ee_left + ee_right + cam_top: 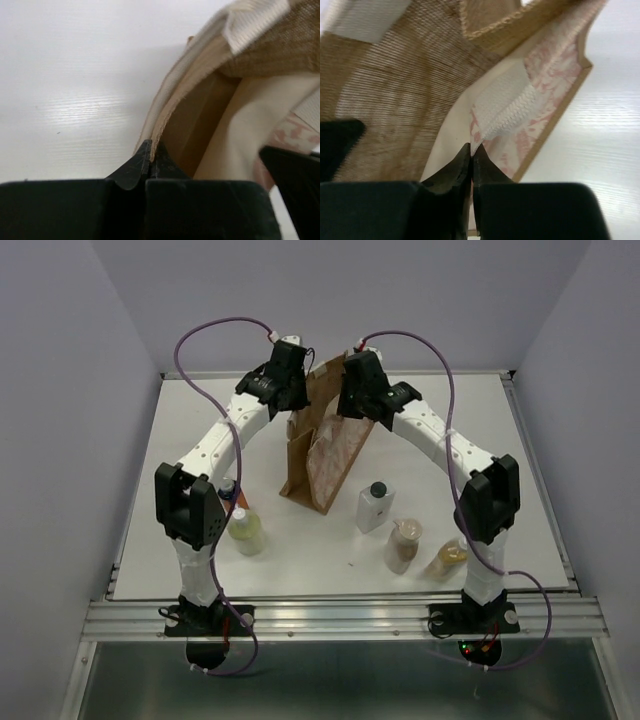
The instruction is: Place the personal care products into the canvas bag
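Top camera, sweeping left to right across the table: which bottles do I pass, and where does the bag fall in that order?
orange bottle with dark cap → pale yellow-green bottle → canvas bag → white square bottle → brown-tan bottle → amber bottle

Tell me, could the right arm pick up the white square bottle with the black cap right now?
Probably not yet: the right gripper is shut on the rim of the canvas bag and would have to let go first. The white square bottle itself stands in the open, with nothing over it.
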Tool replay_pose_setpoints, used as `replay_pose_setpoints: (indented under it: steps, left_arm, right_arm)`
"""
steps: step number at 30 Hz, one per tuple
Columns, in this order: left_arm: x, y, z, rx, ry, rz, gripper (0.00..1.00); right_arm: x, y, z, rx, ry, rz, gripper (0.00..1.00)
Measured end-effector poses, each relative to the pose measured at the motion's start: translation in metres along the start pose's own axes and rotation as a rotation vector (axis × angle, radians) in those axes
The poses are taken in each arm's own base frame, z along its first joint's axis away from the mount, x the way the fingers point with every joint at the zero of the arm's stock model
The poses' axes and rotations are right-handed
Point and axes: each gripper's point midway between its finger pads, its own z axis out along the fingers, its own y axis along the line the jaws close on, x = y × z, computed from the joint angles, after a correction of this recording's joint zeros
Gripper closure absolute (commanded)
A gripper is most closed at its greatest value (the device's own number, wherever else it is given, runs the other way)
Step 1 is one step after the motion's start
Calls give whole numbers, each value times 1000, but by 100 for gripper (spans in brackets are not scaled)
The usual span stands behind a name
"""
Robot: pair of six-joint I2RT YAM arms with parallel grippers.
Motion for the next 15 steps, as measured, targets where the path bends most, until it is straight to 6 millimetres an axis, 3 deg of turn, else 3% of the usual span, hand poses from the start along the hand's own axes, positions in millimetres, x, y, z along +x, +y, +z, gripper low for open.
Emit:
replay_pose_setpoints:
  steps: [4, 15]
  left_arm:
    - [-7, 17, 0, -89, -16, -19, 100]
    - [-43, 96, -14, -302, -104, -128, 100]
  right_arm:
    - [9, -21, -14, 63, 16, -41, 99]
    - [1, -74, -91, 234, -33, -167, 99]
